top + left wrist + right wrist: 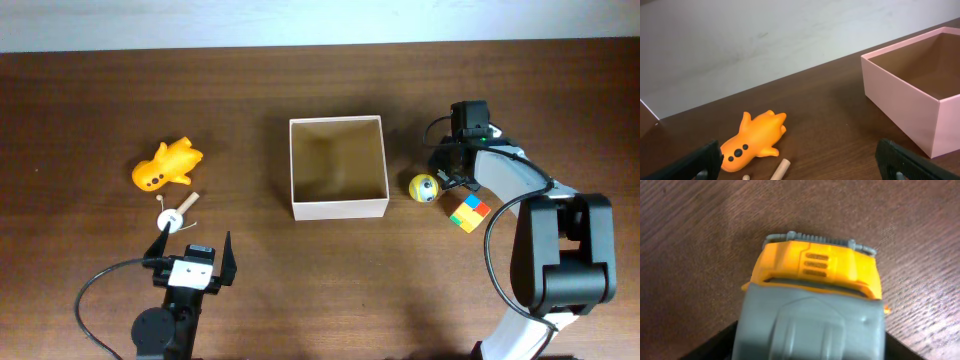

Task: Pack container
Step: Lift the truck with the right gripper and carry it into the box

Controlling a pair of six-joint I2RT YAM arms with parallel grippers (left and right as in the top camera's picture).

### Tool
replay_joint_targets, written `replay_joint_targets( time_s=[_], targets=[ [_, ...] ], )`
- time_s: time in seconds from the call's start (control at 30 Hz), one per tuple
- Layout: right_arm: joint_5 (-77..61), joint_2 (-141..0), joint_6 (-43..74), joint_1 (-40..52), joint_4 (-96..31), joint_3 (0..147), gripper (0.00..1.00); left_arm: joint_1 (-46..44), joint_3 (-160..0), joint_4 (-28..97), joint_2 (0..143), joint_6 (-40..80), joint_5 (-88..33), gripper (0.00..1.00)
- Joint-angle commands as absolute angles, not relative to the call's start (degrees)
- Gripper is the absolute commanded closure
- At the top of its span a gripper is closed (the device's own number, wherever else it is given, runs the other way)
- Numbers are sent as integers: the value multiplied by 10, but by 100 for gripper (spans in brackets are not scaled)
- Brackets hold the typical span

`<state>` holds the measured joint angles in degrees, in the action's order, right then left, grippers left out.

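At the far left of the dark wooden table (pixel 80 120) we see an orange animal toy (pixel 166 166) lying on its side, and just below it a short wooden peg (pixel 187 206) beside a small white piece (pixel 171 219). Below these, near the front edge, the left gripper (pixel 196 242) hangs empty with its claw spread wide. In the left wrist view its dark fingers (pixel 695 162) sit at the two bottom corners, with the orange animal toy (pixel 754 140) and the tip of the wooden peg (pixel 781 169) on the table between them. The container (pixel 340 208) stands upright and open-topped in the middle of the table, well apart from the left gripper, its white walls framing a tan inside. From the left wrist it shows at the right as a pale box (pixel 900 100). Just beside its right wall lies a small yellow toy (pixel 423 187), and near that, lower right, a multicoloured cube (pixel 469 213). The right gripper (pixel 452 178) reaches down just beside the yellow toy. The right wrist view is filled by a yellow and grey toy body (pixel 815 270) on the wood, so we cannot tell how this claw stands.
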<state>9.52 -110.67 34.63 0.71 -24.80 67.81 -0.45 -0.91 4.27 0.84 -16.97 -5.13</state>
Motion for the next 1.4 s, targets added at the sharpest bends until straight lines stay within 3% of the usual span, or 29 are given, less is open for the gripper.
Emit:
replay_joint_targets(
  time_s=[0.0,0.87,1.07,1.37],
  targets=[
    [112,-1110,322,2,-246,684,36,-2,-5,43,3,-177,-47,1],
    [87,-993,150,4,-255,698,40,-2,-5,43,3,-177,-47,1],
    [-18,-947,122,4,-250,699,41,-2,-5,43,3,-177,-47,1],
    [-312,-883,122,4,-205,701,44,-2,-5,43,3,-177,-47,1]
  ],
)
